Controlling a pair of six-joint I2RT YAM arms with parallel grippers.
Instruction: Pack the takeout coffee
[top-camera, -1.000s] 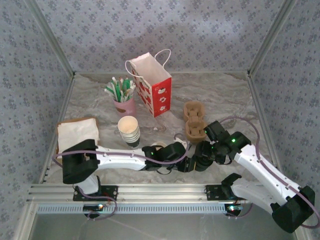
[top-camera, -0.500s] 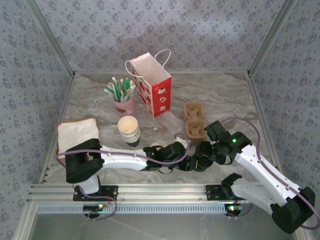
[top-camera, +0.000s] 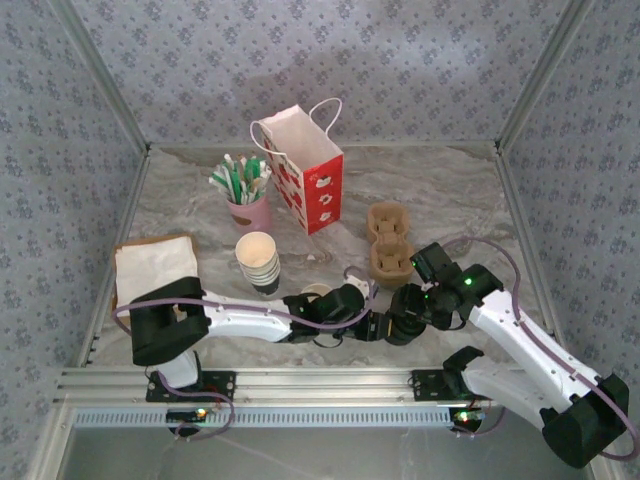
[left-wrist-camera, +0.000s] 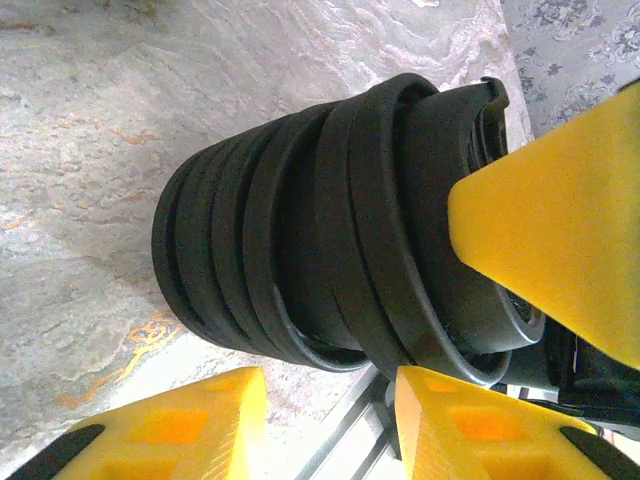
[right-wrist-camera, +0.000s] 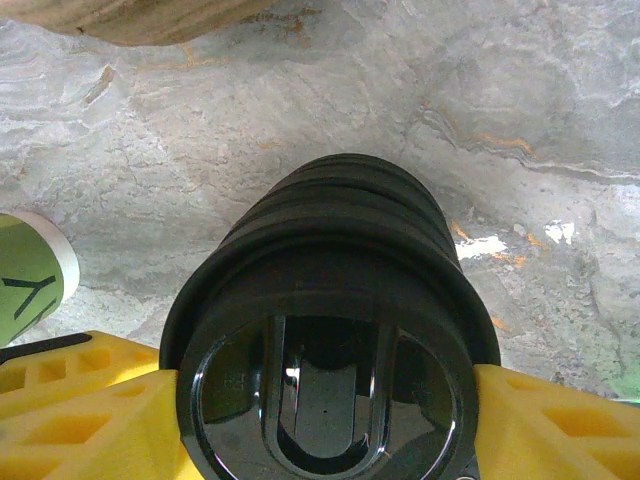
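Observation:
A squat stack of black lids (right-wrist-camera: 340, 225) is held up off the marble near the front edge, between both grippers (top-camera: 374, 325). My right gripper (right-wrist-camera: 327, 388) is part open around the top lid (right-wrist-camera: 325, 420), a yellow finger on each side of its rim. My left gripper (left-wrist-camera: 325, 395) reaches in from the left (top-camera: 362, 322). Its fingers (left-wrist-camera: 170, 430) stand apart with bare table between them, and the right one touches the rim of the lid stack (left-wrist-camera: 300, 230). The takeout coffee's cup (top-camera: 318, 292) stands just behind the left wrist, green-sided (right-wrist-camera: 28, 280) with a white rim and no lid on it.
A red and white paper bag (top-camera: 305, 165) stands open at the back. A brown cup carrier (top-camera: 390, 245) lies behind the right gripper. A stack of white cups (top-camera: 258, 262), a pink cup of straws (top-camera: 245, 195) and napkins (top-camera: 155, 265) sit to the left. The metal rail (top-camera: 320, 385) runs close in front.
My left gripper has hardly moved. The right gripper has hardly moved.

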